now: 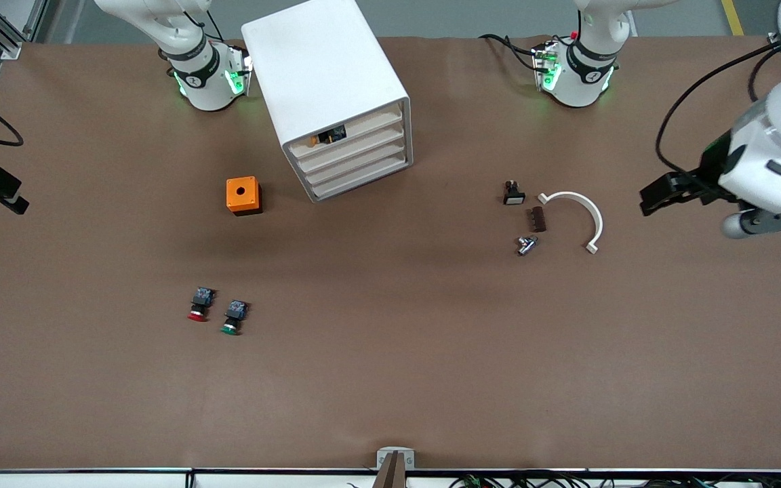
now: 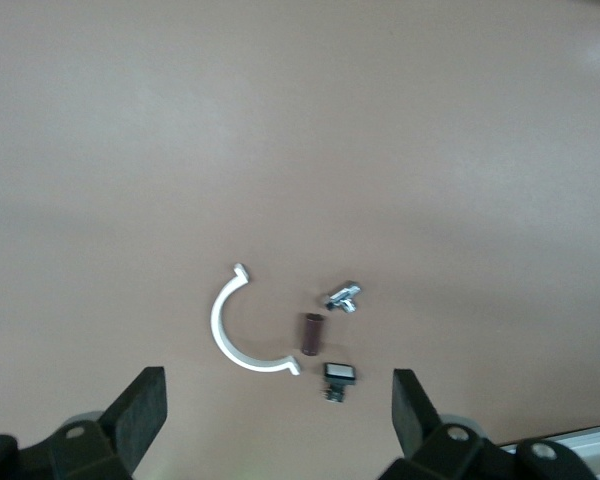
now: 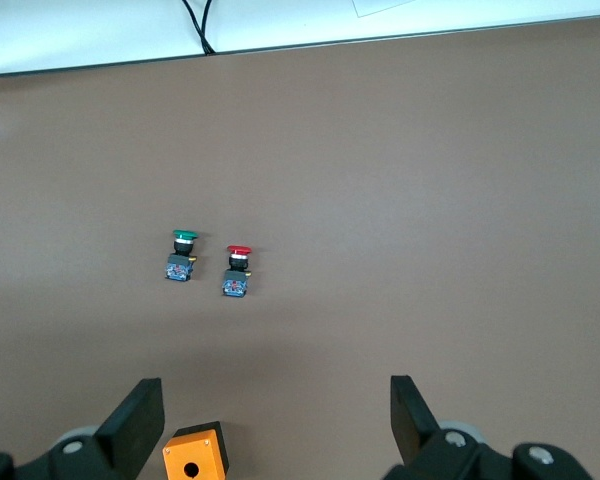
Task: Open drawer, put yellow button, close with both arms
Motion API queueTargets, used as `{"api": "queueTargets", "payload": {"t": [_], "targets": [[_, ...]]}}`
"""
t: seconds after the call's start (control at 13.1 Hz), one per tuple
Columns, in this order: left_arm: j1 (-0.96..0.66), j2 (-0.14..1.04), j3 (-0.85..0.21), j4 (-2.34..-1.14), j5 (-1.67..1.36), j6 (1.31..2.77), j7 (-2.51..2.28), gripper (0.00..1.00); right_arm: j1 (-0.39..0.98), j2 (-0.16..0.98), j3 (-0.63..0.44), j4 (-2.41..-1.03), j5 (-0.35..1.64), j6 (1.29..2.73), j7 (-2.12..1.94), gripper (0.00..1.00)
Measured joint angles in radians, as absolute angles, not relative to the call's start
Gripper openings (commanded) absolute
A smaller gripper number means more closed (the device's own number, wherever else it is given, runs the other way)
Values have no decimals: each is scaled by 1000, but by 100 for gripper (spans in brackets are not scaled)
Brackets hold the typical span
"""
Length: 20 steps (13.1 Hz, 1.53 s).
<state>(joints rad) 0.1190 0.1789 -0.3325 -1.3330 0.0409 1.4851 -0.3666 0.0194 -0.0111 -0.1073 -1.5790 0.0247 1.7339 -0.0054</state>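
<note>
Front view is showing us our left gripper (image 1: 655,197) hanging in the air with nothing in it, over the table (image 1: 390,379) near the edge at the left arm's end. Left wrist view is giving us its two fingers (image 2: 140,410) spread wide apart, looking down on a white half-ring clamp (image 2: 235,335), a small brown cylinder (image 2: 310,334), a silver metal fitting (image 2: 342,297) and a little black switch with a white face (image 2: 339,376). These four are lying close together but apart from one another.

Our right gripper (image 3: 277,420) is showing at the left edge of the front view. Right wrist view is showing its fingers (image 3: 135,420) standing wide open and empty above an orange box with a round hole (image 3: 193,456). Nearer the front camera, the red-capped switch (image 3: 238,270) and the green-capped switch (image 3: 182,255) are sitting side by side without touching.

We are seeing the white cabinet (image 1: 326,88) standing toward the table's edge along the robots' bases, between the two bases and closer to the right arm's, turned at an angle. The drawer (image 1: 346,132), its topmost one, is standing closed or nearly so. The yellow button (image 1: 326,137) is lying in it, showing through the gap above the drawer front.
</note>
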Motion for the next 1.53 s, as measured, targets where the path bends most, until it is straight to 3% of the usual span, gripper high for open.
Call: {"api": "queueTargets", "payload": {"t": [0.31, 0.54, 0.99, 1.53], "targets": [[142, 157, -327, -1340, 41, 1465, -268, 99, 19, -11, -107, -1579, 25, 1734, -5, 100], [22, 113, -191, -1385, 41, 1466, -258, 99, 20, -11, -107, -1579, 25, 1735, -5, 100], [-68, -4, -60, -1532, 32, 1495, -220, 99, 20, -11, -107, -1579, 25, 1735, -5, 100], [-68, -50, -37, -1575, 27, 1523, -200, 99, 20, -11, -107, -1579, 25, 1735, -5, 100]]}}
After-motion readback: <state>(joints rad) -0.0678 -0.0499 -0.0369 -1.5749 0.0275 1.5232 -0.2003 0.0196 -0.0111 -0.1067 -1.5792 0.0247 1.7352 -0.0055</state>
